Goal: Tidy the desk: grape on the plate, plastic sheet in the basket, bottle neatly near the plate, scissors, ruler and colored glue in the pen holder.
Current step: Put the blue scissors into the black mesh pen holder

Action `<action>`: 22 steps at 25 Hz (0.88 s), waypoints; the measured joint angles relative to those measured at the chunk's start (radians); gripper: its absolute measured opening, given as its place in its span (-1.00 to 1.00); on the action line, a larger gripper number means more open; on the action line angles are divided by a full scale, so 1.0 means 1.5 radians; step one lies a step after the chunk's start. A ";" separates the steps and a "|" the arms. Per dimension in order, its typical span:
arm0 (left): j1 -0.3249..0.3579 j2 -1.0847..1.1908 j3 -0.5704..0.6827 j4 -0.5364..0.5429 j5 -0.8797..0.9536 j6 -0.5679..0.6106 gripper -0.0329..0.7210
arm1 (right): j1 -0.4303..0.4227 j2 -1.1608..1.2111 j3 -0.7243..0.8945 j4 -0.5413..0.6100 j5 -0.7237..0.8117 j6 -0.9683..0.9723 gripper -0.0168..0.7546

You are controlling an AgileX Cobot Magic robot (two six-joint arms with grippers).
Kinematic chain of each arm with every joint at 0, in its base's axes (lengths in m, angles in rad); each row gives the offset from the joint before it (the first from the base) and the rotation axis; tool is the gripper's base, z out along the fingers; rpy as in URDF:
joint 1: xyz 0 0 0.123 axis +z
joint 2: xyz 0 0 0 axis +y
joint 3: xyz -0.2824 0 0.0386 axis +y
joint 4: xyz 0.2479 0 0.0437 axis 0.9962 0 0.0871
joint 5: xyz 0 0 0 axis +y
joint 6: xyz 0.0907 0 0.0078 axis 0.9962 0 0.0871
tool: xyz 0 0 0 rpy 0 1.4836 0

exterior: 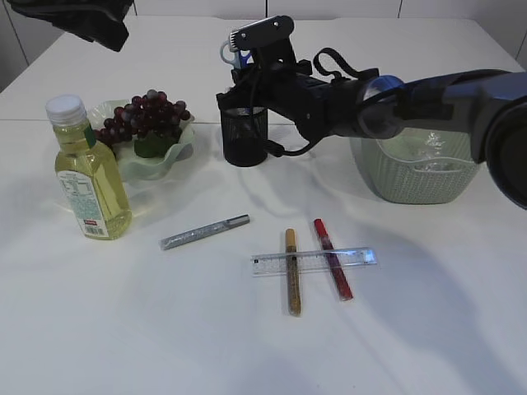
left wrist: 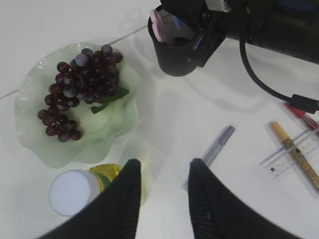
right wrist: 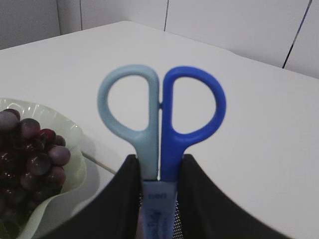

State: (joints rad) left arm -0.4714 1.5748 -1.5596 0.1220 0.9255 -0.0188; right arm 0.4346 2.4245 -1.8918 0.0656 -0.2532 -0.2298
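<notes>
The right gripper (right wrist: 158, 172) clamps the scissors (right wrist: 162, 112) handles-up above the pen holder (exterior: 244, 136), ready for lowering; the left gripper (left wrist: 162, 191) hangs part-open, empty.

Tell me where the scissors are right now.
The scissors are clamped in the right claw, handles up, directly over the black pen holder at the back centre of the exterior view, between the grape plate and the green basket.

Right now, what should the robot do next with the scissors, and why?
Probably lower them a little further, then let go. The right gripper holds the scissors handles-up, right over the black pen holder, so they seem lined up to drop in.
</notes>
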 joint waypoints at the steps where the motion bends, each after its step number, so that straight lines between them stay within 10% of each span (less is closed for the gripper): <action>1: 0.000 0.000 0.000 0.000 0.000 0.000 -0.27 | 0.000 0.001 0.000 -0.009 0.000 0.005 -0.45; 22: 0.000 0.000 0.000 -0.007 0.000 0.000 -0.28 | 0.000 0.021 0.000 -0.080 0.003 0.032 -0.45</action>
State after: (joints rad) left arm -0.4714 1.5748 -1.5596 0.1109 0.9255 -0.0188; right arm 0.4346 2.4566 -1.8918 -0.0541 -0.2489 -0.1816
